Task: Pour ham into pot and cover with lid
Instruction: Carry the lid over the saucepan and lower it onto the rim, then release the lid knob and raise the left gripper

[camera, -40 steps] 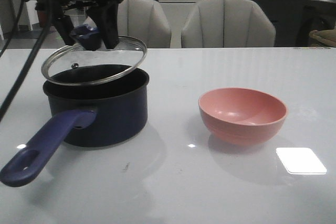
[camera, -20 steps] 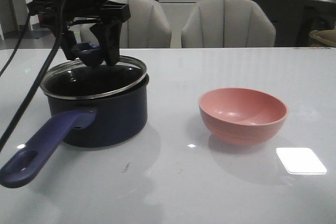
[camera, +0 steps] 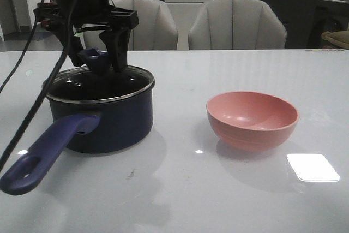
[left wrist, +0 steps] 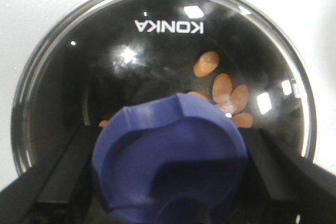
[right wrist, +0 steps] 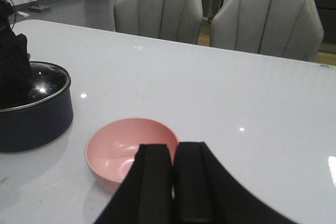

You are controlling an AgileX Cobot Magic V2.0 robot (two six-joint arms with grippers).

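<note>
Round dark navy saucepan (camera: 103,114) with long blue-purple handle: on the white glossy table (camera: 229,189), left of centre in the front view, handle pointing toward the camera and leftward.

Round clear glass lid (left wrist: 73,72) with silver metal rim: seated level on the saucepan's rim, covering the opening all round (lettering "KONKA" readable on the glass in the left wrist view).

Flared blue-purple knob (left wrist: 170,161): upright at lid centre, flanked closely by the black fingers (left wrist: 63,171).

Left gripper (camera: 98,61): directly above the saucepan, fingers down either side of the knob, pinching it.

Small flat orange ham pieces (left wrist: 223,90): inside the saucepan, seen through the glass, clustered on the dark floor beside the knob; a few partly hidden beneath it.

Pink round bowl (camera: 252,119): right of the saucepan, well apart, upright, interior bare.

Right gripper (right wrist: 172,177): black fingers pressed together, holding nothing, near the bowl's rim.

Two grey upholstered chairs (camera: 235,23): behind the table's far edge.
</note>
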